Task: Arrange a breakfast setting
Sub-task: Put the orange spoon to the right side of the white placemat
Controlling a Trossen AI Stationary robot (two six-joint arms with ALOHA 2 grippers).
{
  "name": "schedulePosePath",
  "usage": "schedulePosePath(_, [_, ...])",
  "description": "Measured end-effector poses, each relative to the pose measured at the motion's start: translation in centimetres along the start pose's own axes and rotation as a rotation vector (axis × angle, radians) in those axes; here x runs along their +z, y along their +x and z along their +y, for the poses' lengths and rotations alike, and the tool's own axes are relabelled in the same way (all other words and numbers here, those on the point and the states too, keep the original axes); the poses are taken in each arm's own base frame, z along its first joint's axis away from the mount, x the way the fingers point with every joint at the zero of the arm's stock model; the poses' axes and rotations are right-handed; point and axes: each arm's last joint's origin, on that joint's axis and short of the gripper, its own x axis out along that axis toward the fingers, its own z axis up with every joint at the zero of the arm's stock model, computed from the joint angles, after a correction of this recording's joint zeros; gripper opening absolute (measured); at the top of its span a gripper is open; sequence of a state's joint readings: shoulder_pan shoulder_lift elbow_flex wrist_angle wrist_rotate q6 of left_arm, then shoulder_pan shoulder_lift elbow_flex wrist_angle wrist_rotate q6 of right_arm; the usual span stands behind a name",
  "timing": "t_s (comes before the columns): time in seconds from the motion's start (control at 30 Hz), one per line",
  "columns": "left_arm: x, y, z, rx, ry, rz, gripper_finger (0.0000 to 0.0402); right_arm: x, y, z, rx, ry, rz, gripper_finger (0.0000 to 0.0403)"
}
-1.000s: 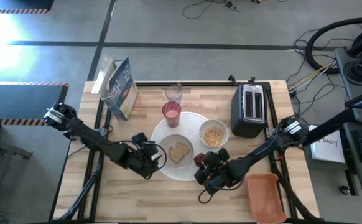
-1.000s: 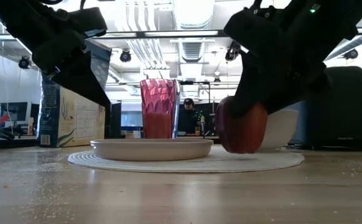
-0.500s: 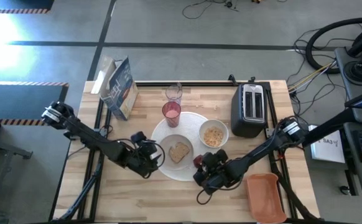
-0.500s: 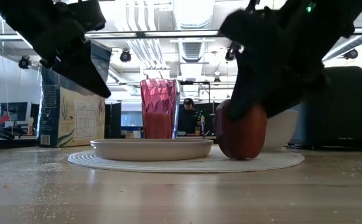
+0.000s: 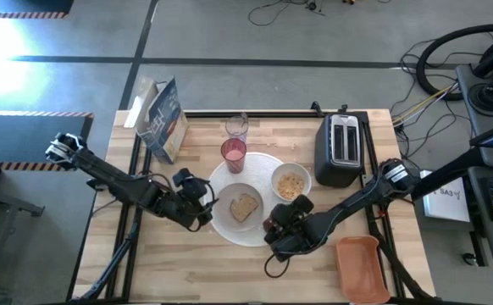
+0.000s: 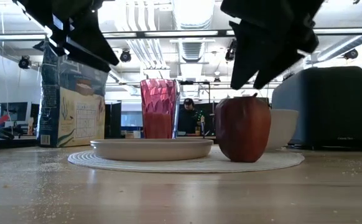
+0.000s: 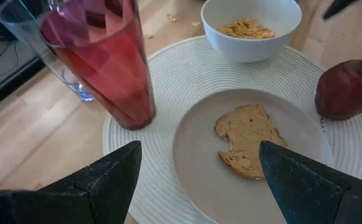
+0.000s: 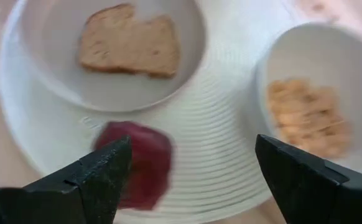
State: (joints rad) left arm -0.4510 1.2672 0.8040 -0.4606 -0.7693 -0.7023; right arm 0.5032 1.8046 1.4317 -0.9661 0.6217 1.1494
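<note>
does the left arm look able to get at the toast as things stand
Probably yes. The left gripper is open beside the plate, and the toast lies bare on it; the tumbler stands off to one side.

Wooden table (image 5: pixel 187 263) with large ribbed round plate (image 5: pixel 221 222), toaster (image 5: pixel 340 151), tray (image 5: pixel 361 267).

A black toaster (image 5: pixel 340 149), a cereal box (image 5: pixel 163 120) and an orange-red tray (image 5: pixel 361 268) stand on the wooden table (image 5: pixel 179 263).
</note>
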Motion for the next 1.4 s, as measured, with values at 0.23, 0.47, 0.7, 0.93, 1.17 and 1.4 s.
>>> schedulePosePath(0.23, [0.7, -0.4, 0.8, 0.013, 0.047, -0.019, 0.0307, 1.9, -1.9, -0.1, -0.042, -0.012, -0.077, 0.0329])
schedulePosePath(0.47, [0.8, -0.5, 1.2, 0.018, 0.104, -0.021, 0.0307, 3.5, -2.1, -0.9, -0.094, -0.030, -0.085, 0.0329])
schedulePosePath(0.7, [1.2, -0.2, 1.7, 0.043, 0.091, -0.019, 0.0307, 6.2, 0.4, -3.9, -0.188, -0.038, 0.085, 0.0329])
schedulePosePath(0.93, [2.0, 0.1, 3.0, 0.092, 0.036, -0.040, 0.0307, 9.8, 2.7, -7.3, -0.164, -0.216, 0.217, 0.0329])
schedulePosePath(1.17, [3.1, 0.0, 4.7, 0.139, 0.035, -0.067, 0.0307, 13.9, 2.5, -11.6, -0.127, -0.178, 0.166, 0.0328])
schedulePosePath(1.4, [3.7, 0.2, 5.8, 0.180, 0.103, -0.067, 0.0307, 18.5, 1.0, -14.2, 0.001, -0.059, -0.129, 0.0328])
